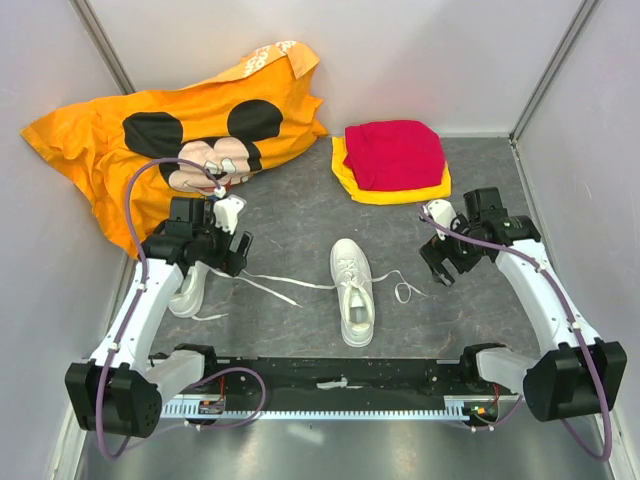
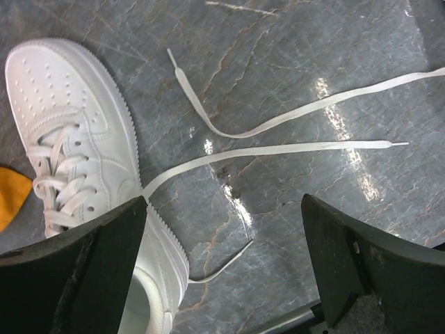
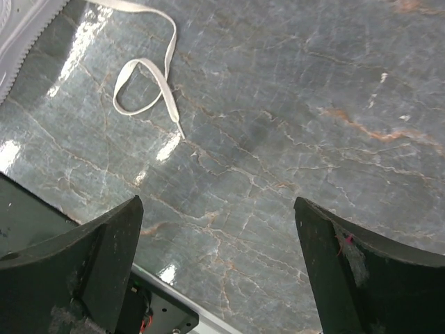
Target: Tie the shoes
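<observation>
I have a bare lane of table narrowing to almost nothing at the far edge between the orange shirt, heaped over the far left corner, and the red and yellow cloths. The middle shoe blocks the centre. Loose laces lie across the table between it and the left shoe, right under my left gripper. Below my right gripper the surface is bare, with one lace loop off to the side. Side walls hem in both edges.
</observation>
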Controlling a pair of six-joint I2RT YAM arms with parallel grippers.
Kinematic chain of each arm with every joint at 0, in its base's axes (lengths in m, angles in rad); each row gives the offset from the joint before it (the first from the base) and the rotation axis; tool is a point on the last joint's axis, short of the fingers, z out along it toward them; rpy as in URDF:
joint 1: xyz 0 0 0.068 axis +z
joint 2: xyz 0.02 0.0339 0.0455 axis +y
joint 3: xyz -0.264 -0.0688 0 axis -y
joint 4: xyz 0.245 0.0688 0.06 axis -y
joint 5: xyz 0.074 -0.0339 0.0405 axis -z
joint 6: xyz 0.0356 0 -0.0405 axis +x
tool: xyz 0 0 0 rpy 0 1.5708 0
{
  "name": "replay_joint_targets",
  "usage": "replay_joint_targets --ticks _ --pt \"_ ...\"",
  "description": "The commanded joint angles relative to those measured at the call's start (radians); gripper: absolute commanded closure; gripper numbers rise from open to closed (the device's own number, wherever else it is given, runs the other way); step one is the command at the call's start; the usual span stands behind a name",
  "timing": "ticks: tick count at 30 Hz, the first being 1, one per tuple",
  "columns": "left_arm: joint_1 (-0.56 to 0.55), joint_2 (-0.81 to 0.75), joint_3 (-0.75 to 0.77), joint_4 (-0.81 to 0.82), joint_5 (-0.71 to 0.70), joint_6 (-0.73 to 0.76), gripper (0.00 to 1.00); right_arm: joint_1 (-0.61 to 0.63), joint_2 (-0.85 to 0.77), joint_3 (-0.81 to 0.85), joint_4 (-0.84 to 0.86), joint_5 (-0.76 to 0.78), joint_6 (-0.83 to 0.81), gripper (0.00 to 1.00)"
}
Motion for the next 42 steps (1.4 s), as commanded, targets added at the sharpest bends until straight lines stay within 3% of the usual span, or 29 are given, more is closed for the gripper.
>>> replay_joint_targets --ticks 1,4,9,15,19,28,34,42 --pt "-0.041 -0.034 0.04 0.041 0.025 0.079 0.01 0.004 0.019 0.057 -0.04 -0.028 -0.053 0.02" --pt "-0.1 -0.026 0.09 -0.027 0.063 0.185 0.01 0.011 0.033 0.056 -0.054 -0.022 -0.075 0.02" --pt "-0.261 -0.04 0.047 -0.036 0.007 0.346 0.01 0.062 0.087 0.056 -0.071 0.016 -0.067 0.02" --pt "-0.343 0.052 0.015 0.036 0.016 0.35 0.01 0.122 0.131 0.036 -0.04 0.05 -0.026 0.02" --pt "-0.381 0.152 -0.008 0.12 -0.019 0.34 0.09 0.158 0.174 0.021 -0.002 0.079 0.002 0.02" --pt "-0.4 0.249 -0.092 0.212 0.054 0.424 0.24 0.181 0.291 0.016 0.044 0.093 0.04 0.02" --pt "-0.403 0.275 -0.193 0.313 -0.006 0.51 0.32 0.181 0.332 -0.007 0.053 0.081 0.043 0.02" --pt "-0.4 0.276 -0.215 0.376 -0.01 0.549 0.39 0.185 0.358 0.001 0.059 0.075 0.058 0.02"
